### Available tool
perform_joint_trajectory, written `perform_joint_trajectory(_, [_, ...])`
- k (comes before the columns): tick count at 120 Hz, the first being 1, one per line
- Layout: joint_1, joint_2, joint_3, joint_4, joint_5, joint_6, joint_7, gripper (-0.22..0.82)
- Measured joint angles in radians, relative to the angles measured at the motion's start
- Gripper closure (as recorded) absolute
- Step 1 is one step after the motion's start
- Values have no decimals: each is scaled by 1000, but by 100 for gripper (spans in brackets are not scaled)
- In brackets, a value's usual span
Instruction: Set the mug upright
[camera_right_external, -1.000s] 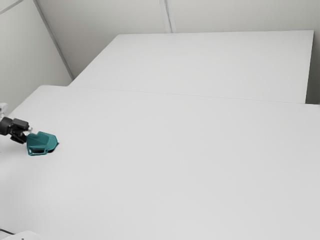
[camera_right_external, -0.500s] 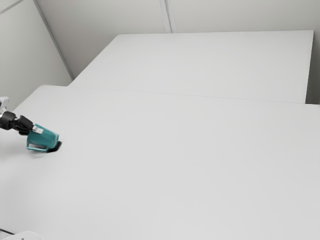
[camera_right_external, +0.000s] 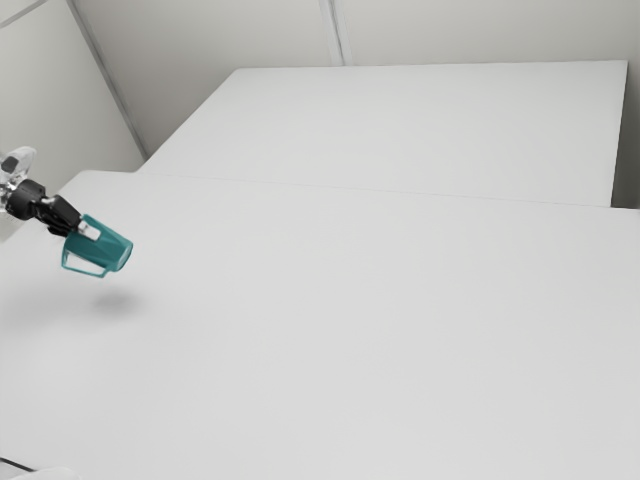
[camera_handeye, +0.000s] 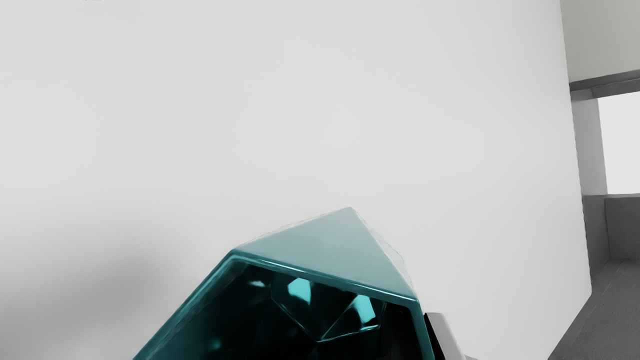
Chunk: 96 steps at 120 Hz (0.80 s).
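Rn hand (camera_right_external: 82, 228) is clamped on teal mug (camera_right_external: 112, 250), tilted w/ open end toward hand, above tbl (camera_right_external: 350, 330).

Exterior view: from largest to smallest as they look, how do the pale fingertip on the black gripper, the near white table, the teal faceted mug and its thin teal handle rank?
1. Near white table
2. Teal faceted mug
3. Thin teal handle, by its outline
4. Pale fingertip
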Motion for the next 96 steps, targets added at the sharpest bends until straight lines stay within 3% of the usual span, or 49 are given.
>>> perform_joint_trajectory(22, [-203,-210,-15,-218,201,235,-72,78])
perform_joint_trajectory(35, [-343,-285,-16,-290,330,355,-142,78])
perform_joint_trajectory(65, [-535,-365,-15,-410,484,526,-320,79])
perform_joint_trajectory(96, [-752,-404,-5,-502,607,617,-525,78])
